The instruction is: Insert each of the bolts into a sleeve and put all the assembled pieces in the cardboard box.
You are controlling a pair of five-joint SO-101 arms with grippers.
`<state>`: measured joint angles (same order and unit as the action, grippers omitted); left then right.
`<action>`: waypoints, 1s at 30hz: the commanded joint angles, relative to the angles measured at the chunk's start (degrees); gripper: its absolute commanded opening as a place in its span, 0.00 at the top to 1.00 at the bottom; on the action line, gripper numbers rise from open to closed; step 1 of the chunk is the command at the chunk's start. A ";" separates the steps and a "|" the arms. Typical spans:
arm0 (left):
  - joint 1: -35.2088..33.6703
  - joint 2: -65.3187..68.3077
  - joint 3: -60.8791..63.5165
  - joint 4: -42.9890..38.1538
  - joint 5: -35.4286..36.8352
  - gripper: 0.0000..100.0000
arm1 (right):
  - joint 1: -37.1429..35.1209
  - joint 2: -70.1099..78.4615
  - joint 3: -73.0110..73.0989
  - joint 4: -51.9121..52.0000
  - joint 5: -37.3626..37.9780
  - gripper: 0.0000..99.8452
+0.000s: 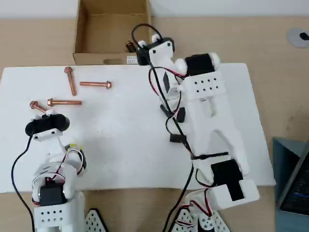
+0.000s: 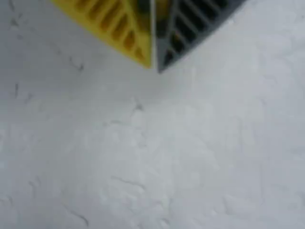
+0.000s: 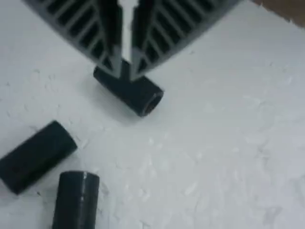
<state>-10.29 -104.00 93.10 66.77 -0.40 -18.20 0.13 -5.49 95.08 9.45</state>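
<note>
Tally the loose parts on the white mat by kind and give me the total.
Copper bolts: 4
Black sleeves: 3
Total: 7

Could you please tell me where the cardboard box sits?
High view: the cardboard box sits left of centre, against the white mat's far edge, just beyond the copper bolts.
</note>
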 commanded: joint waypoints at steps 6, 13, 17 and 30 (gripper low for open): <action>-0.26 -0.48 -0.70 0.09 0.00 1.00 | 0.57 -3.03 10.24 -8.97 5.63 0.99; -0.35 -0.48 -0.70 0.09 0.09 1.00 | 0.40 -2.51 16.48 -16.62 7.91 0.91; -0.35 -0.48 -0.70 0.09 0.09 1.00 | 0.48 0.66 16.31 -16.79 8.18 0.85; -0.18 -0.48 -0.70 0.09 0.09 1.00 | 0.22 8.75 16.31 -24.88 8.18 0.85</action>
<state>-10.29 -104.00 93.10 66.77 -0.40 -18.29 8.48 10.86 71.87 17.01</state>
